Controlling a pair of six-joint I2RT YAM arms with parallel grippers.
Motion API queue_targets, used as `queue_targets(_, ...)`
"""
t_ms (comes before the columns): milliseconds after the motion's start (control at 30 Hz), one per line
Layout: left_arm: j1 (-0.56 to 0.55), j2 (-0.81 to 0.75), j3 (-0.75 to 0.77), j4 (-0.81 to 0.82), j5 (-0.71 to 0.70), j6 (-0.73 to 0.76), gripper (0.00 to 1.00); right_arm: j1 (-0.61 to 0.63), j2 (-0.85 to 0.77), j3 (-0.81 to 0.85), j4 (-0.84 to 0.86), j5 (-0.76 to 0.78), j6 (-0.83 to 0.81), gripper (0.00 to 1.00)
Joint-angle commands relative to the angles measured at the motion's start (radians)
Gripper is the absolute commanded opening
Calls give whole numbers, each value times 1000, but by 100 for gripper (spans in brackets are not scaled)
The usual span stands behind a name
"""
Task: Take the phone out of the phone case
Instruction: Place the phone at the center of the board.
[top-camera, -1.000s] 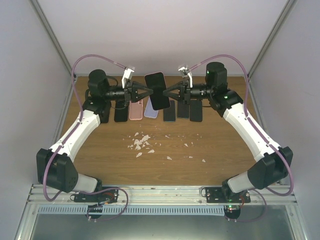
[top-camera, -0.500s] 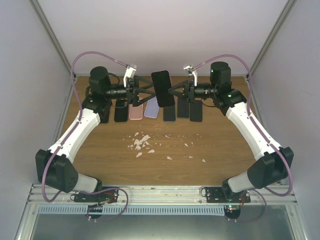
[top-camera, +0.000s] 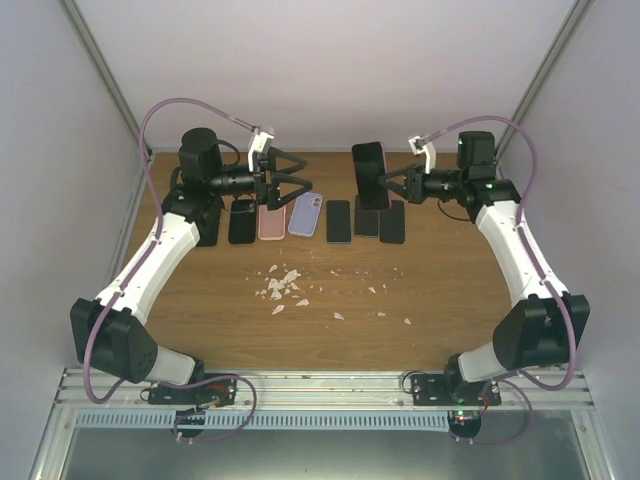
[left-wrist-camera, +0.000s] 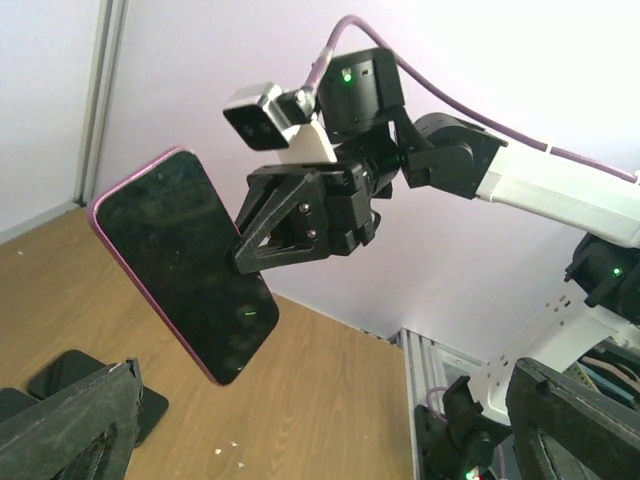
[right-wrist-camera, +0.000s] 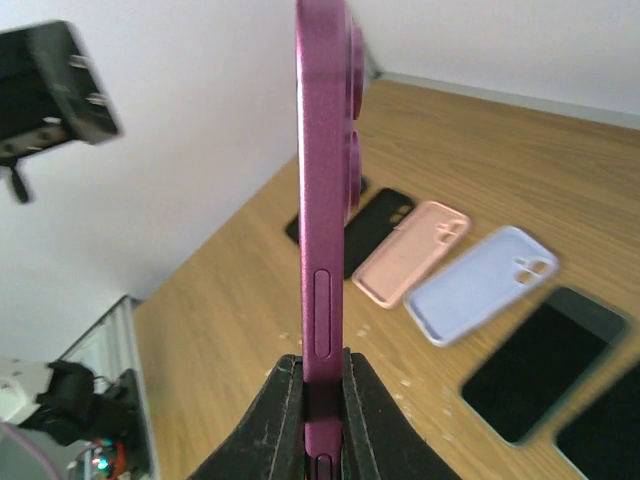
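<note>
my left pincer (top-camera: 305, 176) hangs above the back of the table (top-camera: 450, 300), its fingers spread wide apart with nothing between them, pointing across toward my other arm. below it a row lies flat on the wood: a black case (top-camera: 241, 224), a pink case (top-camera: 272, 222) and a lavender case (top-camera: 303, 215) side by side, then dark phones (top-camera: 339, 221) further along the same row. nearer my bases, white scraps (top-camera: 282, 285) are scattered mid-table.

right of the open pincer, and apart from it, the phone (top-camera: 369, 175) is up in the air above the row, standing tall on its short end. its dark screen faces my left wrist camera. my right pincer (top-camera: 386, 184) is clamped together on it. from that wrist i see both fingers squeezing the thin magenta edge near the bottom, the side button just above them and the camera bumps on the face turned toward the table. i cannot tell whether that magenta shell is the phone's own body or a case.
</note>
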Motion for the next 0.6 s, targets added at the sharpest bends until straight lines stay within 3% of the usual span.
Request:
queue_targets(0,8,16,54,-22,-22,61,99,-102,16,-19,-80,37,-111,0)
queue_targets(267,14,18,47,-19,-42,60,99,-282,81,-52,-173,107,-220,1)
queue_targets(567,14,15,40,-16,-64,55,99,-365,239,-36,-266,247,-298,0)
